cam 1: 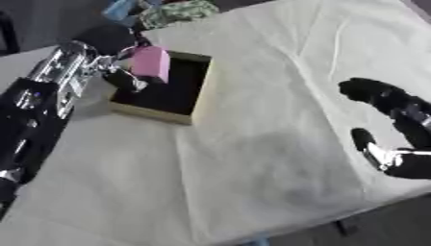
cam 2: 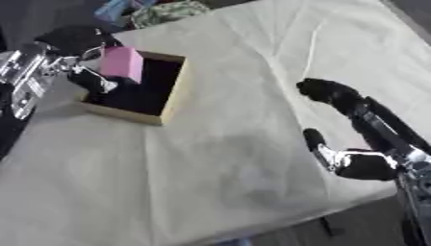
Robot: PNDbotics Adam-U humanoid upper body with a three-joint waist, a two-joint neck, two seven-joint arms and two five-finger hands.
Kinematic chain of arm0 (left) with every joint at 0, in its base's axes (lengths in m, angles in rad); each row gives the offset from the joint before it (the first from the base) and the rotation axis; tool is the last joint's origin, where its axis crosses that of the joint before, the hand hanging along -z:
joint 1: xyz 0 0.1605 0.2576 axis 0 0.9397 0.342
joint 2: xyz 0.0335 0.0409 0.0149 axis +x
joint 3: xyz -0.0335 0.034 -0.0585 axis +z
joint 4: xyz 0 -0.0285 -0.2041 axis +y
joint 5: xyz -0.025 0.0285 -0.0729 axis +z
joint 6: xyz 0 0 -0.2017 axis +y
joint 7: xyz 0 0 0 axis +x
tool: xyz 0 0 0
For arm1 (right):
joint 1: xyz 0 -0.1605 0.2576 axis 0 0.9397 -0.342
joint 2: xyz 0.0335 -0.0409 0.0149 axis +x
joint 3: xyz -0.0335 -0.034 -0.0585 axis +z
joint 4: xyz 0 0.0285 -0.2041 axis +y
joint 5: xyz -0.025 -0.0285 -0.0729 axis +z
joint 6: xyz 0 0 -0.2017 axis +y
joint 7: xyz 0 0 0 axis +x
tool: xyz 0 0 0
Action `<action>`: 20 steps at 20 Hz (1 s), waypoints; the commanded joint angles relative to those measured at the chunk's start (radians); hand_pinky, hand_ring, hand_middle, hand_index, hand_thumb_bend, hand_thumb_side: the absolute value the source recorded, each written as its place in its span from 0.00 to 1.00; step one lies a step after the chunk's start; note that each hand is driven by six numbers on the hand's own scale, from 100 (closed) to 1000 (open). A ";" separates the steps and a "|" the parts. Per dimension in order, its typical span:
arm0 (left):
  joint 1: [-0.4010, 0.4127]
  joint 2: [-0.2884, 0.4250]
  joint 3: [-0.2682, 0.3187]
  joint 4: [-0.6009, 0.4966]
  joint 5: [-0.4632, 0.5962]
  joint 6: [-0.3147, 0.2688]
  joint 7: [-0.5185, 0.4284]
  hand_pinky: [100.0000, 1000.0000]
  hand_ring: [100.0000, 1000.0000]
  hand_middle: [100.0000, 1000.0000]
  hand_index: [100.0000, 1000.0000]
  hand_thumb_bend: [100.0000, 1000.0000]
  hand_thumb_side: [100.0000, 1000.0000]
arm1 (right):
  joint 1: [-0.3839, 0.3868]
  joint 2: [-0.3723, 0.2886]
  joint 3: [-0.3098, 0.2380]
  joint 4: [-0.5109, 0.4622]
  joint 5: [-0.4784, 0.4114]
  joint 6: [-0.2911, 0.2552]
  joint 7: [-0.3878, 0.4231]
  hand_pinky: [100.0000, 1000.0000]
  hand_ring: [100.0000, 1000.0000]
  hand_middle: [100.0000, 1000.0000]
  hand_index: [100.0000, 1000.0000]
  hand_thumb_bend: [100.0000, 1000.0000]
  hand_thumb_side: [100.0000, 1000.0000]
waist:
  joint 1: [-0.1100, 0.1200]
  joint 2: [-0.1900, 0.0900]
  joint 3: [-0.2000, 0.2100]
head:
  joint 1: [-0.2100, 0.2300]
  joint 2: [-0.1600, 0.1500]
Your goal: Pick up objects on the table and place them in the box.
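A pink block (cam 1: 151, 63) hangs over the left part of the open box (cam 1: 198, 91), a shallow tan box with a dark inside. My left hand (cam 1: 120, 72) comes in from the left and holds the block between thumb and fingers above the box's left edge. My right hand (cam 2: 341, 132) rests at the right side of the table with its fingers spread and relaxed, holding nothing.
A cream cloth (cam 1: 269, 144) covers the table, with its front edge running along the lower right. Beyond the far edge lie a green patterned bundle (cam 1: 177, 12) and a blue thing (cam 1: 118, 9).
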 commanded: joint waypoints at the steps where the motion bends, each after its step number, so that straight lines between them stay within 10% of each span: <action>1: -0.024 0.012 0.008 -0.007 -0.022 0.016 0.030 0.86 0.82 0.79 0.94 0.42 0.44 | -0.012 -0.015 -0.002 -0.013 -0.008 -0.001 0.002 0.92 0.92 0.89 0.99 0.01 0.29 | -0.009 -0.013 0.002 | 0.000 -0.012; 11: -0.004 0.073 0.015 -0.137 0.057 0.093 0.115 0.85 0.80 0.79 0.95 0.46 0.51 | -0.006 -0.011 -0.012 -0.010 -0.002 0.002 -0.007 0.92 0.92 0.89 0.99 0.01 0.29 | -0.019 -0.018 0.030 | -0.009 -0.010; 20: 0.189 0.238 0.049 -0.593 0.410 0.188 0.129 0.81 0.78 0.76 0.93 0.24 0.52 | -0.001 -0.007 -0.029 -0.012 0.004 0.009 -0.036 0.92 0.91 0.88 0.99 0.00 0.29 | -0.036 -0.025 0.083 | -0.021 0.004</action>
